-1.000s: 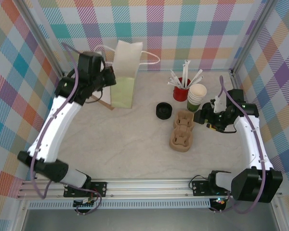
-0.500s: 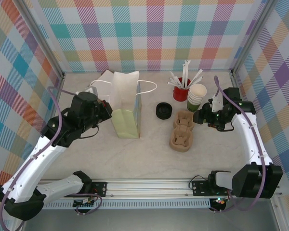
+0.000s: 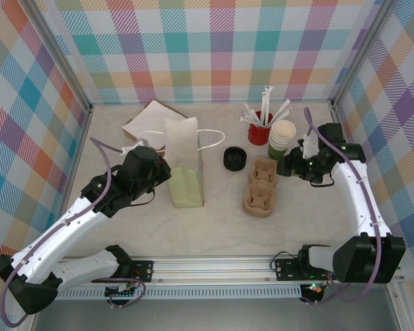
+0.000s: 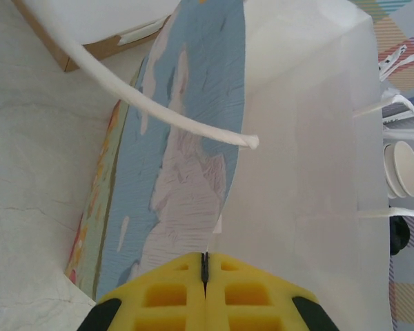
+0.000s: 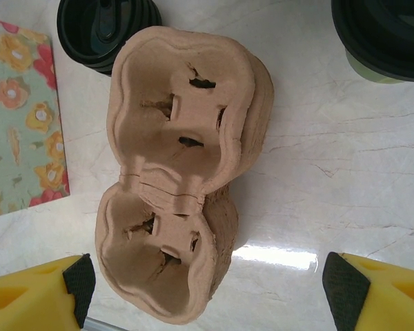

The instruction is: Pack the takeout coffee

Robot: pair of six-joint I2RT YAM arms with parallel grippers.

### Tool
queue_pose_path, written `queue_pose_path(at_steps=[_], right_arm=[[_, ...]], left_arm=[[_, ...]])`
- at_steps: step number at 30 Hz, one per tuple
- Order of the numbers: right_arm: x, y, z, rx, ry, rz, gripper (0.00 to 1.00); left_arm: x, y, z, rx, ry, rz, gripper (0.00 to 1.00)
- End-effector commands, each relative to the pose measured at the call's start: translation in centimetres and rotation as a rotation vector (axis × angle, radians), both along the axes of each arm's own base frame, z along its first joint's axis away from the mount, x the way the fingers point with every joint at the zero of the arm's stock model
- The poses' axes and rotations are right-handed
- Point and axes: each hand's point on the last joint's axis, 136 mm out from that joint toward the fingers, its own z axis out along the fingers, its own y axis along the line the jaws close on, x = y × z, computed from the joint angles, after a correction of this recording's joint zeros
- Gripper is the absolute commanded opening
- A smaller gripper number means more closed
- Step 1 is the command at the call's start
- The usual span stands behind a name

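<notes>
**Bag pinched on the left, right jaws wide over the carrier**

On my overhead view the left gripper (image 3: pixel 164 171) sits left of centre, against the left side of the upright white paper bag with a pale green flower-printed side panel (image 3: pixel 183 165). Through the left wrist camera its yellow pads (image 4: pixel 176 293) are pressed flat together, and the bag's folded edge runs straight into the seam between them, so I read that as a pinch on the bag. One of the bag's white handles arcs across the upper part of that view.

The right gripper (image 3: pixel 288 168) is at the right of the overhead frame, beside the brown moulded pulp cup carrier (image 3: pixel 261 186). In its wrist view the jaws stand wide apart with nothing between them, one finger in each lower corner, and the carrier's holes are empty.

The olive-green paper cup with a cream-white inside (image 3: pixel 283 136) stands on the pale marbled table (image 3: pixel 214 221), upper right of the overhead frame, just right of the red cup of white-wrapped straws (image 3: pixel 259 128) and just above the carrier's top end. A black round lid (image 3: pixel 234 158) lies between bag and carrier.
</notes>
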Motion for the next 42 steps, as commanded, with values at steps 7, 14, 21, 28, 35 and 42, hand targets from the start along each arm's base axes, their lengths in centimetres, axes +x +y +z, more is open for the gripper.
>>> queue_pose_path(at_steps=[7,14,21,28,35,42], right_arm=[[1.1,1.2,0.9,-0.026,-0.094,0.129,0.88],[0.7,3.4,1.4,-0.133,-0.188,0.408,0.88],[-0.9,5.7,0.9,-0.216,-0.192,0.749,0.89],[-1.8,6.5,-1.9,-0.342,-0.078,0.982,0.88],[-1.0,6.5,-5.0,-0.448,0.015,1.062,0.81],[0.0,6.9,-7.0,-0.495,0.043,1.100,0.73]], left_arm=[[0.0,-0.4,-0.4,-0.042,0.001,0.029,0.21],[-0.8,1.2,0.8,-0.012,-0.026,0.052,0.46],[-2.5,4.9,4.1,0.043,-0.117,0.096,0.61],[-4.2,8.3,5.7,0.083,-0.180,0.154,0.68],[-4.7,9.6,6.1,0.111,-0.200,0.175,0.73],[-4.5,9.3,6.3,0.115,-0.199,0.168,0.74]])
